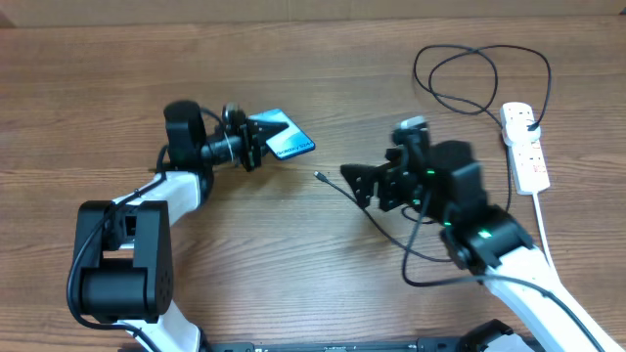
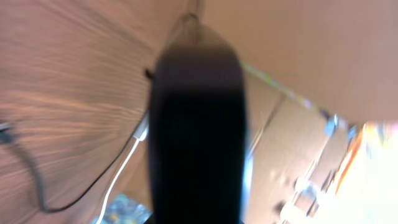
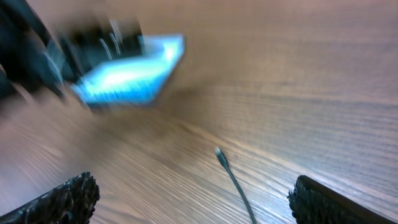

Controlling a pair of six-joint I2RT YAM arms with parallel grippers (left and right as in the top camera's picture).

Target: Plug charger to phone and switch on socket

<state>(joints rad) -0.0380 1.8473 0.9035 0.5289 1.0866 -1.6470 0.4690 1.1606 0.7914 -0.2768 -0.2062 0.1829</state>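
Wooden surface: right end effector [image 1: 360, 186] wide, charger tip [image 1: 319, 177] just left of it. Your left end effector [image 1: 262, 135] grips the phone [image 1: 291, 143].

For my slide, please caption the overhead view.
Left gripper holds the phone; open right gripper hovers by the charger tip.

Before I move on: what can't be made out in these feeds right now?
Left wrist: motion blur; a dark shape fills the centre, hiding how the left gripper grips the phone.
Right wrist: phone blurred, its port unreadable.
Overhead: socket switches too small to read on or off; charger's plug tip too small to show its orientation.
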